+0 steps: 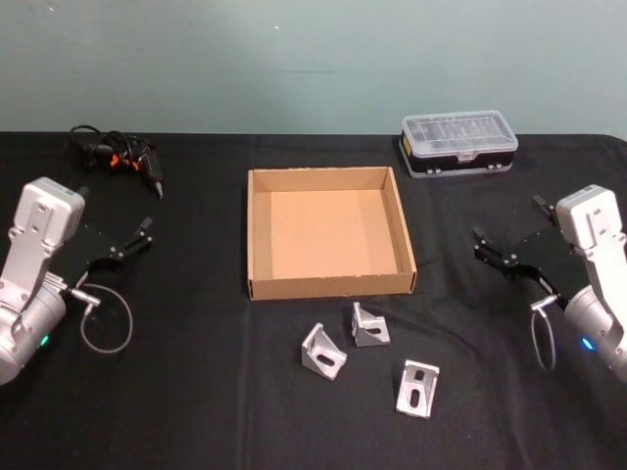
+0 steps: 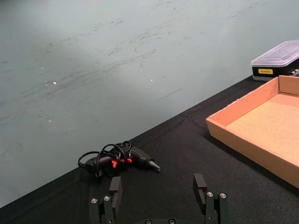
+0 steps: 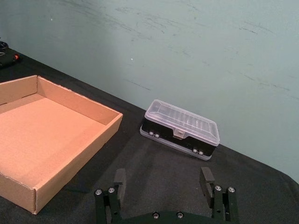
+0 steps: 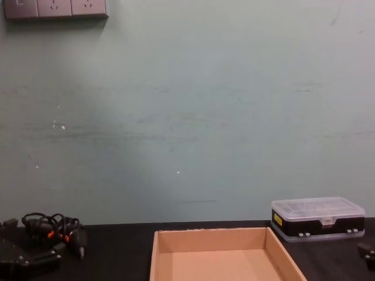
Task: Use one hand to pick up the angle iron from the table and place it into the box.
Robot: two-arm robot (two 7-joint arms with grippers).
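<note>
Three silver angle irons lie on the black table in front of the box: one on the left, one in the middle, one on the right. The tan cardboard box sits at the table's centre with nothing in it; its walls also show in the wrist views. My left gripper hovers open at the left, well away from the irons. My right gripper hovers open at the right. Nothing sits between the fingers of either gripper.
A small black case with a clear lid stands at the back right, behind the box. A black tool with orange marks and a coiled cord lies at the back left. A pale green wall rises behind the table.
</note>
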